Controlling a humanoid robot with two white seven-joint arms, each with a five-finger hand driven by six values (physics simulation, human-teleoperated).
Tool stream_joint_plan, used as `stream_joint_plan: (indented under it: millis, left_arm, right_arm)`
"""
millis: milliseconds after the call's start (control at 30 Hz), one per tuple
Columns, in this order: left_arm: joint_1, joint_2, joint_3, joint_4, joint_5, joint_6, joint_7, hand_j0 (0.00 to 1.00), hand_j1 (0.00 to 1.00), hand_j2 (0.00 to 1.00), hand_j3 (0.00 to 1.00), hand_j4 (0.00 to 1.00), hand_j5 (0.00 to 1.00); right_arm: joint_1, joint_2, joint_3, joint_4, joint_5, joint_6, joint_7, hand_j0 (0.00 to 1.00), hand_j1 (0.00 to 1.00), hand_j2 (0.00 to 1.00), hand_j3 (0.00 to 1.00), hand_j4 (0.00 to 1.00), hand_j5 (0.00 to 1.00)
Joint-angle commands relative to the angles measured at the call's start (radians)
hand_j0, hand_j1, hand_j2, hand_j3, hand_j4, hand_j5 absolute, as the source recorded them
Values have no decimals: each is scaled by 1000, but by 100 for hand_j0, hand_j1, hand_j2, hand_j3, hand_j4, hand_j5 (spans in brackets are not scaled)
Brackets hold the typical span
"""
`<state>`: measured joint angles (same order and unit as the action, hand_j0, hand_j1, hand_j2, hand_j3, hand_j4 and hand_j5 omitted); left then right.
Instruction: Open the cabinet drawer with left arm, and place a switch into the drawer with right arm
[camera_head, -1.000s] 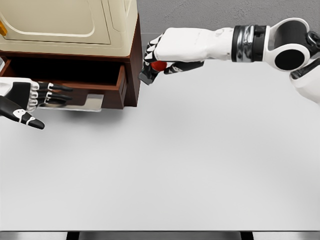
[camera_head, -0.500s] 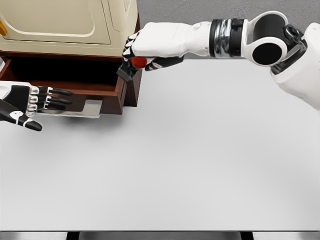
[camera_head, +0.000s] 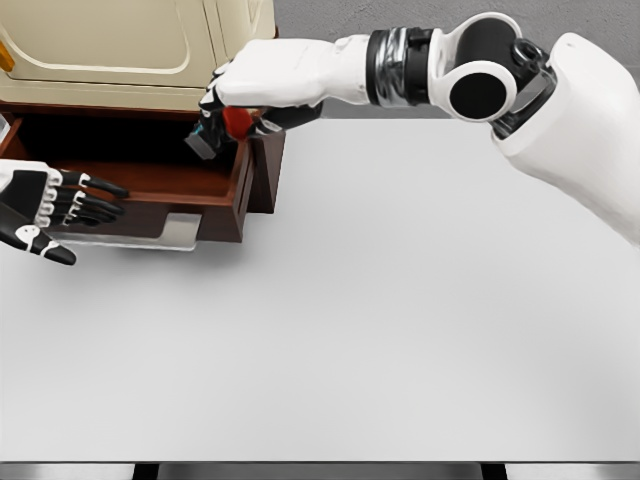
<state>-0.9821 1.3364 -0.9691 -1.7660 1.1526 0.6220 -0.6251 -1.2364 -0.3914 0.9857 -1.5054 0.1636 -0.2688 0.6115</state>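
The cream and brown cabinet (camera_head: 130, 50) stands at the table's back left with its dark wooden drawer (camera_head: 150, 180) pulled out. My right hand (camera_head: 232, 110) hovers over the drawer's right end, shut on the switch (camera_head: 222, 130), a grey block with a red button. My left hand (camera_head: 55, 205) is at the left edge in front of the drawer, fingers spread and pointing right, hooked behind the silver handle plate (camera_head: 175, 230). It holds nothing.
The white table (camera_head: 380, 320) stretches across the front and right. A grey wall runs behind it. The right arm (camera_head: 500, 90) crosses from the upper right above the tabletop.
My right hand has carried the switch leftward, from beside the cabinet to above the open drawer's right end. The left hand has drawn back slightly to the left, still at the handle.
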Motion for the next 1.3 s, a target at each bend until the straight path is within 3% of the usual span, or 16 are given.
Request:
stream_joint_plan:
  millis: [0,133,200,233,367,467,600,700,900,1267]
  left_arm:
    - [0,-2,-40,3,-140,-12,14,100,100,100,100,100,100]
    - [0,-3,-40,3,-142,-12,14,100,100,100,100,100,100]
    - [0,-3,-40,3,-142,-12,14,100,100,100,100,100,100]
    - [0,-3,-39,3,-142,-12,14,100,100,100,100,100,100]
    - [0,-3,-39,3,-142,-12,14,100,100,100,100,100,100]
    - [0,-3,-37,3,-142,-12,14,100,100,100,100,100,100]
    - [0,-2,-28,3,-142,-12,14,100,100,100,100,100,100]
    - [0,-2,-13,3,-140,-13,14,100,100,100,100,100,100]
    - [2,-2,-5,3,-139,-15,14,100,100,100,100,100,100]
    - [-1,1,12,3,-140,-15,14,100,100,100,100,100,100]
  right_arm:
    - [0,23,-1,19,-3,2,-1,48,48,48,48,48,48]
    - [0,39,-1,24,-3,2,-1,51,51,51,51,51,51]
    - [0,39,-1,33,4,11,-1,91,91,91,91,91,91]
    - [0,39,-1,37,5,16,-1,100,100,100,100,100,100]
    - [0,8,-5,21,7,-4,-1,100,100,100,100,100,100]
    - [12,-89,-21,-42,5,-41,-1,100,100,100,100,100,100]
    - [25,-187,-29,-45,-4,-177,-1,100,100,100,100,100,100]
    - [71,-271,-84,-45,-27,-342,-1,100,100,100,100,100,100]
    - [144,-380,-133,-39,-58,-342,-1,100,100,100,100,100,100]
    - [172,-396,-128,4,-58,-342,-1,100,100,100,100,100,100]
